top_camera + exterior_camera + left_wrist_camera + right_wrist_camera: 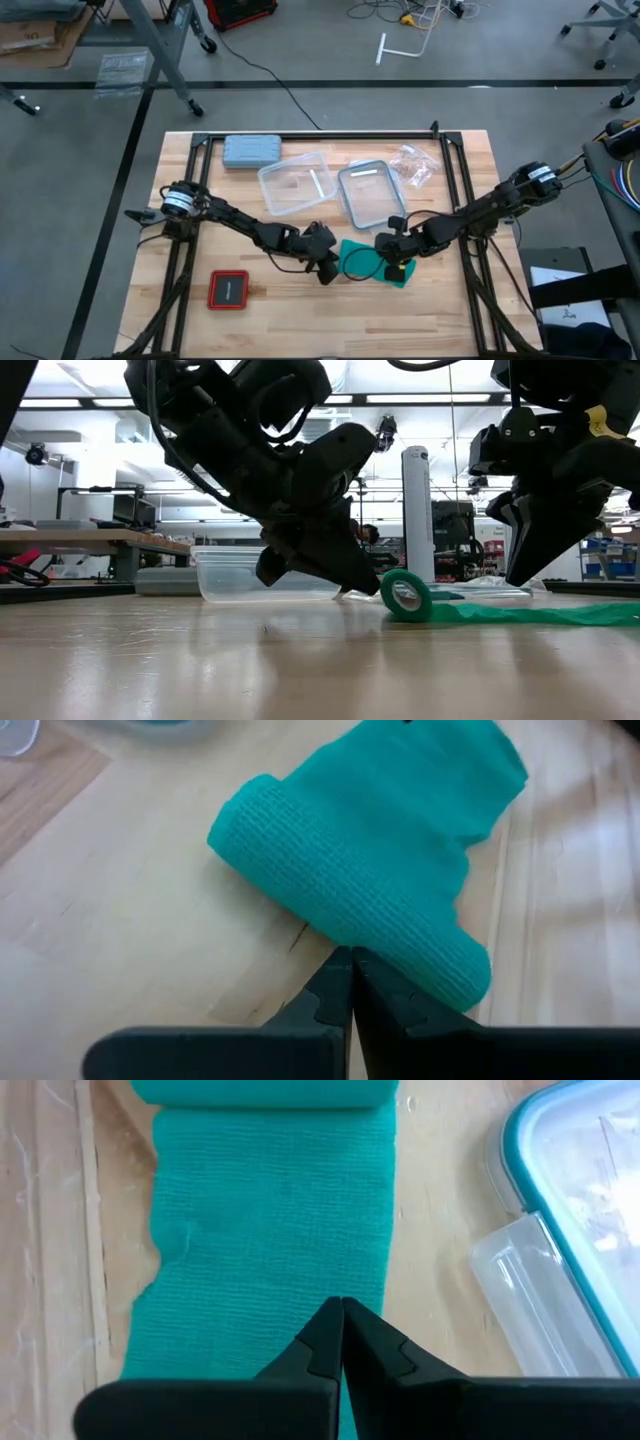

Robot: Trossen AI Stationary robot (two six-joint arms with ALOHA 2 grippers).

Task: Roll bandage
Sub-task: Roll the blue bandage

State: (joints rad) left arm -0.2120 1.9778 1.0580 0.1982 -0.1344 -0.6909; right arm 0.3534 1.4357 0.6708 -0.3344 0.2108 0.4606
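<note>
Both pairs of jaws are pressed together with nothing between them. Left gripper (350, 960) is holding its closed tips just above the wood, touching the near side of the roll (350, 910), the wound-up end of the teal bandage (372, 262). Right gripper (340, 1312) is holding its closed tips above the flat, unrolled band (270, 1220), just beyond the roll.

Seen from the table's level, the roll (406, 596) is standing on edge as a small hoop, with the flat tail running away from it along the wood under the right gripper (530, 560). The left gripper (330, 570) is leaning in low just beside the hoop.

Judging by this, rolling is partly done: a few turns are wound and a length of band is lying flat. The next move seems to call for the left tips to nudge the roll onward over the band while the right tips come down, keeping the tail taut and straight, then giving way as the roll nears them.

Farther beyond the jaws, two clear tubs (295, 185) are sitting side by side, one with a blue-rimmed lid (372, 192). A grey-blue case (250, 150) is lying farthest off.
</note>
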